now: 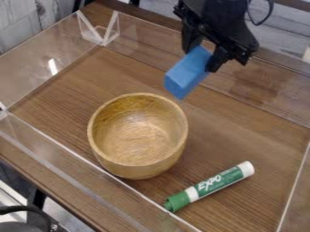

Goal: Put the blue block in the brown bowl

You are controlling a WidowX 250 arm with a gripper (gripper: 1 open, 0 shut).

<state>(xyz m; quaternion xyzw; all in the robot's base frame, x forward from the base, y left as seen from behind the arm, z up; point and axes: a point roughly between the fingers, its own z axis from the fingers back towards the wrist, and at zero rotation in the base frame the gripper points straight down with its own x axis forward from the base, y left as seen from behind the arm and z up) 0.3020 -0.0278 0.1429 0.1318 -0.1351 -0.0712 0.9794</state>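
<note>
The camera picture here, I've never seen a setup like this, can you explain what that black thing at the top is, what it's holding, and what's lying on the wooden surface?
The black thing is the end of a robot arm; its hand is a two-fingered clamp, shut on the blue block and holding it in the air, tilted, above and to the right of the brown bowl. There is only one view, from a camera looking down at an angle. The wooden surface is fenced by low clear plastic walls. On it stand the empty wooden bowl and, nearer the camera, a green-and-white marker lying on its side.
</note>
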